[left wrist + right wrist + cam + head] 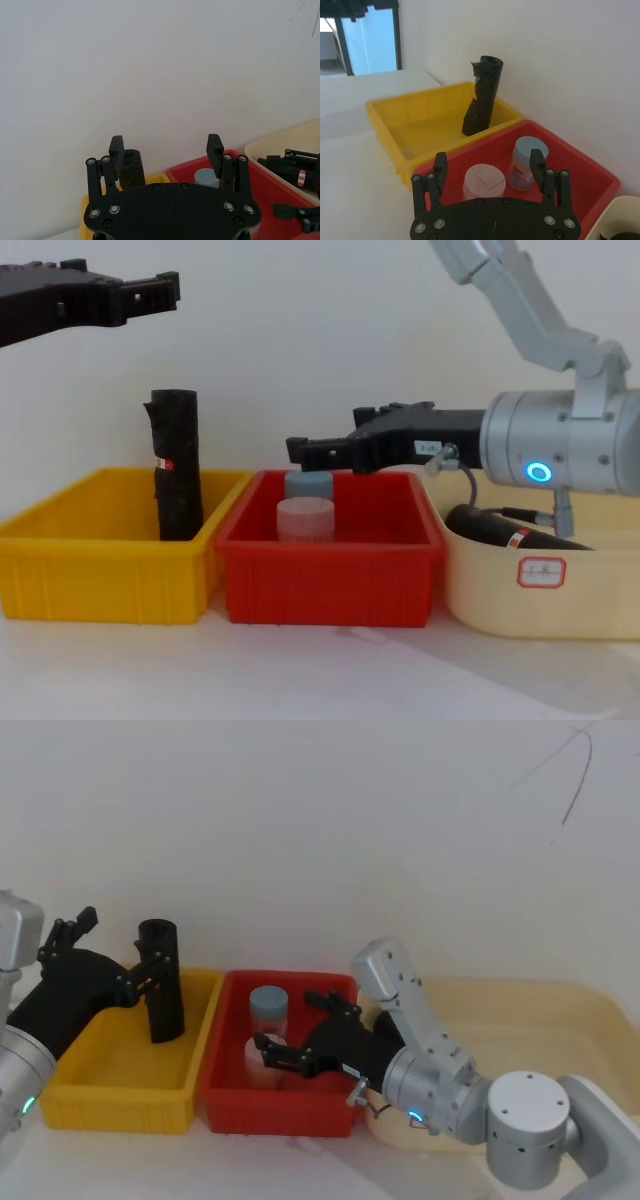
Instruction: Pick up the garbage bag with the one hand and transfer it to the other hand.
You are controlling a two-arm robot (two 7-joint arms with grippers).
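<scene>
Black two-finger left gripper [166, 147]: fingers wide apart, gripping nothing. It hangs above the yellow plastic bin [100, 580]. Tightly rolled black plastic garbage bag [176, 475] stands on end in that bin, toward the side nearest the red plastic bin [330, 585], slightly tilted, with a red-and-white label on its side. In the chest view the left gripper sits higher than its top, not touching. Black right gripper [488, 162] with a white sticker: fingers spread, empty, over the red bin, just above a pink-lidded jar [484, 182] and a blue-lidded jar [527, 162]. Cream tub [600, 600] beside the red bin.
</scene>
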